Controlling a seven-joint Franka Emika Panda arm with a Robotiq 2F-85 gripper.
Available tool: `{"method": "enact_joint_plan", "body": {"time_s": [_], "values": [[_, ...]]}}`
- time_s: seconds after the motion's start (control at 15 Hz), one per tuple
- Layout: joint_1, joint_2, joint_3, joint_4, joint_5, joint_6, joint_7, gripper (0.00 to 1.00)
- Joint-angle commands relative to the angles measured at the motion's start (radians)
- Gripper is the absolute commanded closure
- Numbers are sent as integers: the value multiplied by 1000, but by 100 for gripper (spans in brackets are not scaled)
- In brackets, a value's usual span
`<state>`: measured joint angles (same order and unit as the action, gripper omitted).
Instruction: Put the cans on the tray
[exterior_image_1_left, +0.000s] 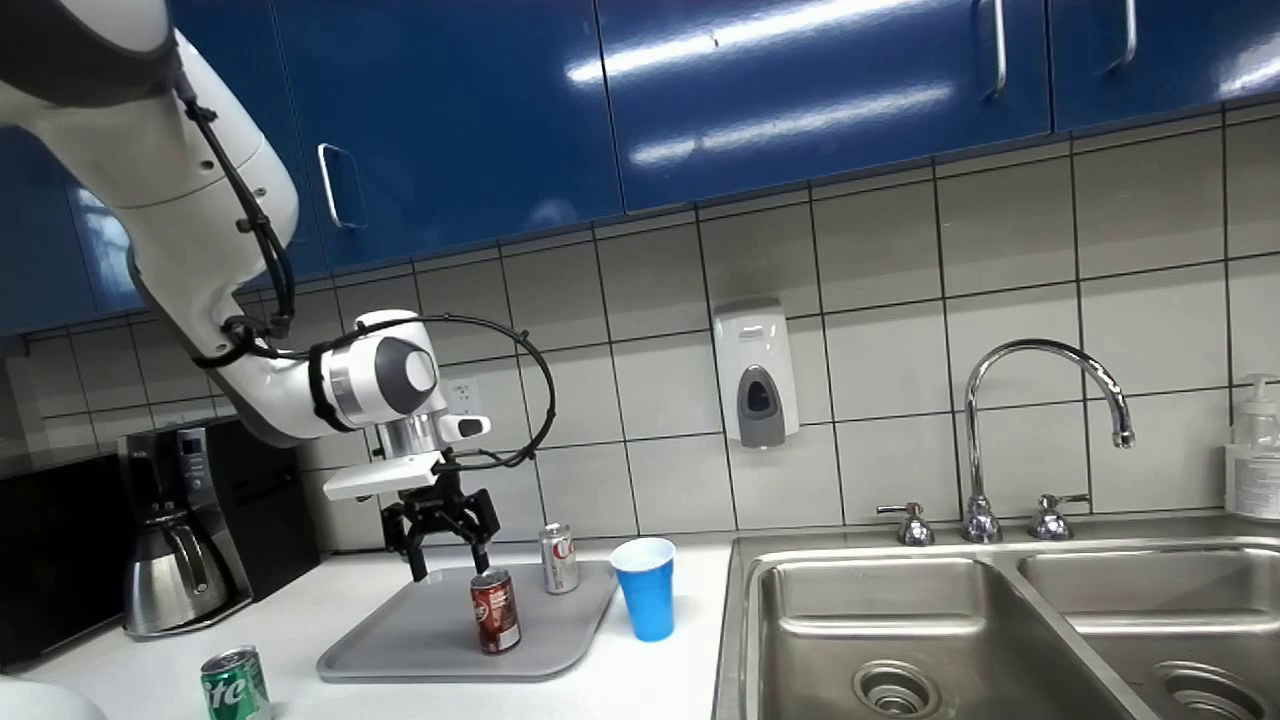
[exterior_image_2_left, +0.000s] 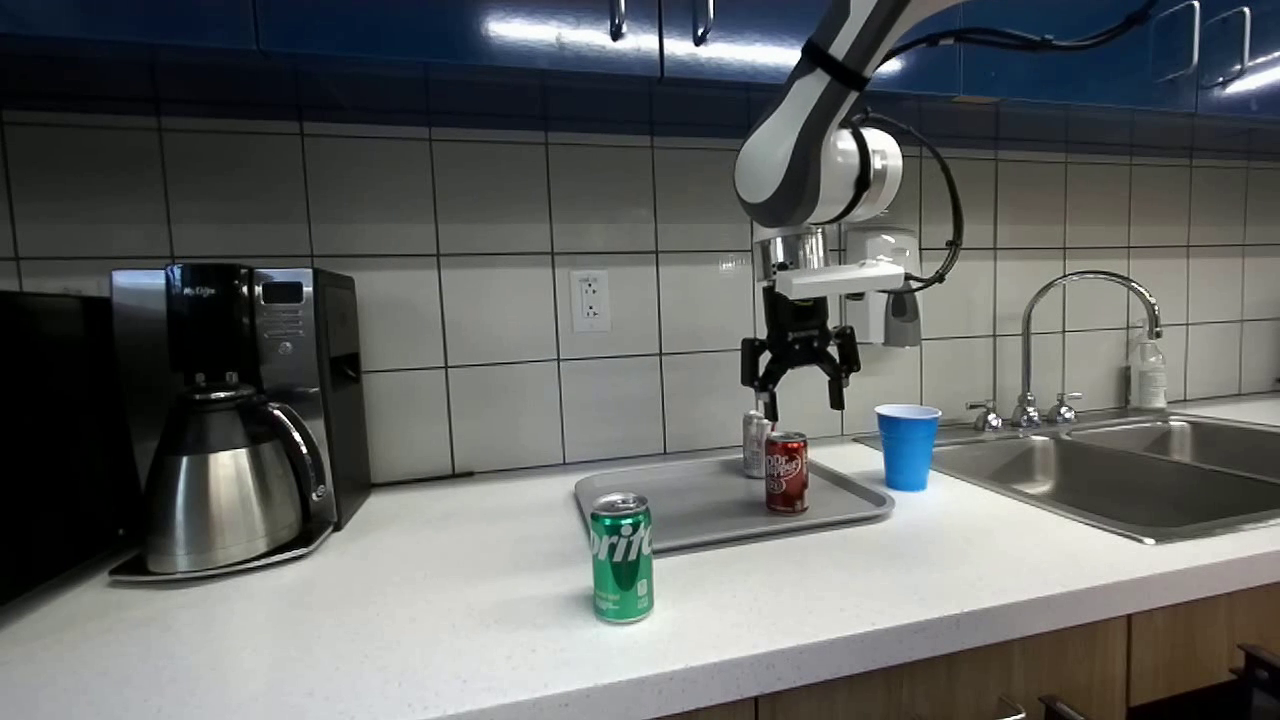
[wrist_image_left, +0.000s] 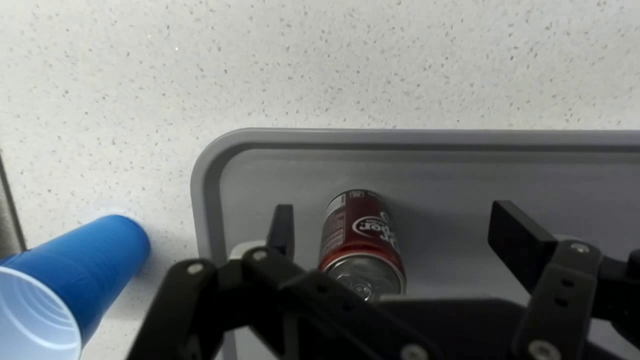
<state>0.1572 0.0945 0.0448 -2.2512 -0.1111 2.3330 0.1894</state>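
Observation:
The red can (exterior_image_1_left: 495, 612) (exterior_image_2_left: 786, 475) (wrist_image_left: 357, 225) stands upright on the grey tray (exterior_image_1_left: 400, 640) (exterior_image_2_left: 690, 510) (wrist_image_left: 450, 145). A silver can (exterior_image_1_left: 559, 560) (exterior_image_2_left: 754, 445) stands on the tray nearer the wall; I cannot make it out in the wrist view. The green can (exterior_image_1_left: 236, 688) (exterior_image_2_left: 621, 560) stands upright on the counter, off the tray, in both exterior views, and is out of the wrist view. My gripper (exterior_image_1_left: 450, 570) (exterior_image_2_left: 803, 410) (wrist_image_left: 400, 235) is open and empty above the tray, close to the red can, with nothing between its fingers gripped.
A blue cup (exterior_image_1_left: 645, 590) (exterior_image_2_left: 908, 448) (wrist_image_left: 85, 270) stands on the counter beside the tray, towards the steel sink (exterior_image_1_left: 880, 610) (exterior_image_2_left: 1050, 480). A coffee maker (exterior_image_1_left: 185, 560) (exterior_image_2_left: 230, 450) stands at the counter's other end. Blue cabinets (exterior_image_1_left: 450, 120) hang overhead.

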Motion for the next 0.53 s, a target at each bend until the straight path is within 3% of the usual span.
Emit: {"method": "enact_joint_plan", "body": {"time_s": [0.0, 0.47], "values": [[-5, -111, 39, -92, 20, -10, -31, 0], [6, -168, 87, -140, 36, 10, -63, 0]]}}
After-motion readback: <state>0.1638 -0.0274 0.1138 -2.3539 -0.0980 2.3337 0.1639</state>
